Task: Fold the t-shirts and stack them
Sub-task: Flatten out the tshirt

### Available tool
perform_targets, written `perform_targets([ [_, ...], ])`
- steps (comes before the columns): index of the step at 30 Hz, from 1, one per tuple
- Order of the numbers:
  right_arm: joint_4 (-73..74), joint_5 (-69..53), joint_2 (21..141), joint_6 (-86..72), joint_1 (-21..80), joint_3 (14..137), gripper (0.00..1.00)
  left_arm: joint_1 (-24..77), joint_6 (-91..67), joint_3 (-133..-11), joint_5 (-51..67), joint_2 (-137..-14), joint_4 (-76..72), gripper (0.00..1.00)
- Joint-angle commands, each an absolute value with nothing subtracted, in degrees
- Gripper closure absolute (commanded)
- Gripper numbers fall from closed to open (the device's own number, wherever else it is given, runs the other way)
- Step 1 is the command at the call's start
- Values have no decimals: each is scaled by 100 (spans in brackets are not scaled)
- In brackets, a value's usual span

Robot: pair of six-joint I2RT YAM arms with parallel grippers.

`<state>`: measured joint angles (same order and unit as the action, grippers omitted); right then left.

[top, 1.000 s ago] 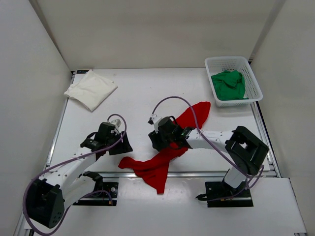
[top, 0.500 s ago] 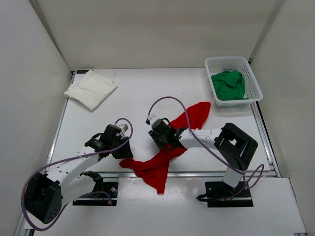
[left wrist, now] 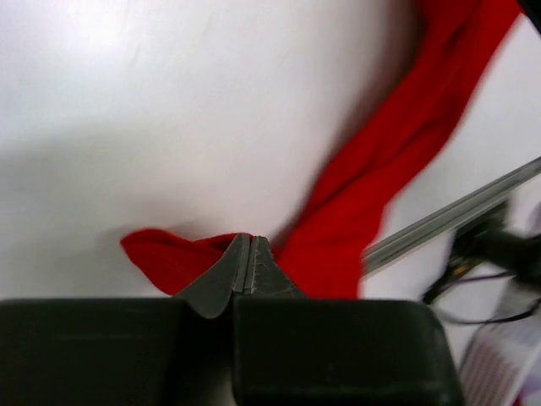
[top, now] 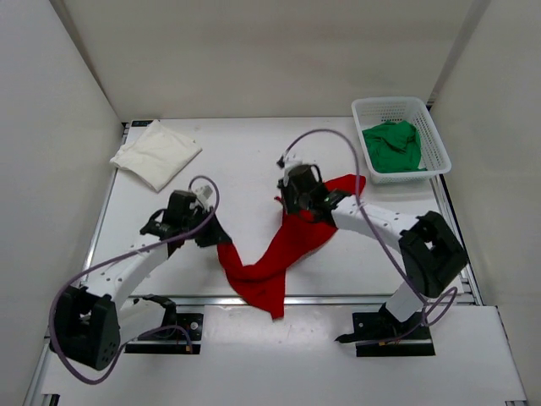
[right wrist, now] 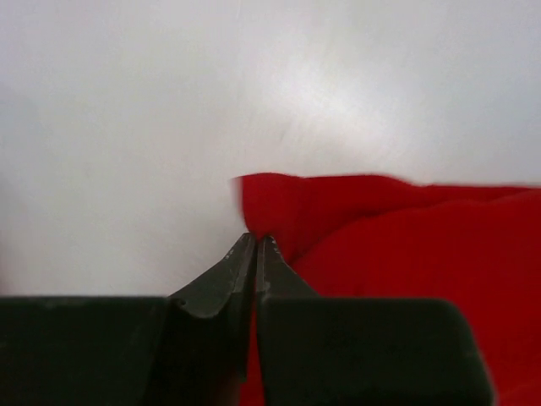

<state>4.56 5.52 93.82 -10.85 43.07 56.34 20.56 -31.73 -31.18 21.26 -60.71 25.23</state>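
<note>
The flat white table [top: 245, 161] carries a white plastic mesh basket [top: 437, 142] in its far right corner. The bright red cloth t-shirt [top: 286, 247] is to the left of this basket and nearer to the arms. It is pulled into a twisted band shaped like a V, and its lowest part reaches the near edge. The cream-white cloth t-shirt [top: 156, 154] lies well to the left of the basket, already folded, probably as the bottom of the stack. The green cloth t-shirt [top: 393, 145] waits crumpled inside the basket.

The right gripper [right wrist: 255, 241] is closed tightly on the red end closer to the basket. The left gripper [left wrist: 251, 245] pinches the end farther from it. I think both hold edges so they can pull the shirt flat for folding.
</note>
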Motion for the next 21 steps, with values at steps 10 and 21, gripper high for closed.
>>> perform_targets([
  [10,1325,-570,8605,-1090,2373,10446,100,-455,-4972,-7268,3831,-7392,713,100],
  [21,1055,-580,6348,-1485,1996,8149,100,-1204,-4923,-5838,3465,-6057,210,99],
])
